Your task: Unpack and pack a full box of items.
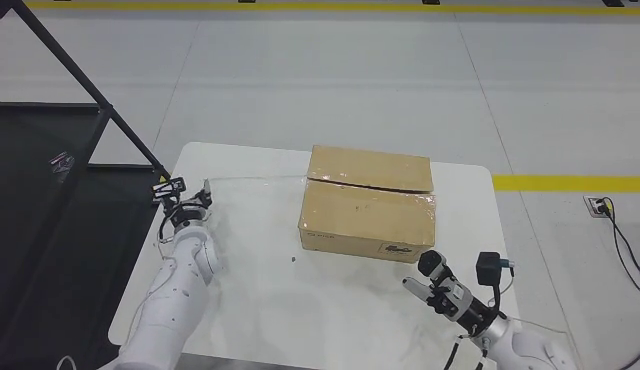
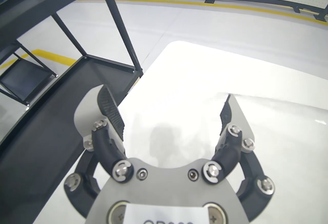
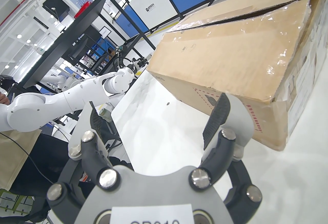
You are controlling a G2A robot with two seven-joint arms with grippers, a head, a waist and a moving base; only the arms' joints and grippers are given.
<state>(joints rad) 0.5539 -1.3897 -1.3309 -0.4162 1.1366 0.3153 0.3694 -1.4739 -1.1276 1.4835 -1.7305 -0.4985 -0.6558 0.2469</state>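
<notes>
The left fingers (image 1: 190, 192) are spread wide over a bare corner of the white bench (image 1: 330, 300) and hold nothing. A black rack (image 2: 38, 117) lies just beside them, past the bench edge. The right fingers (image 1: 422, 273) are also spread and empty, and hover over the bench. The box (image 1: 368, 203) sits on the bench just ahead of the right fingers, apart from them, and well off to the side of the left fingers. Its top flaps are down, with clear tape over them and a dark gap along the seam.
</notes>
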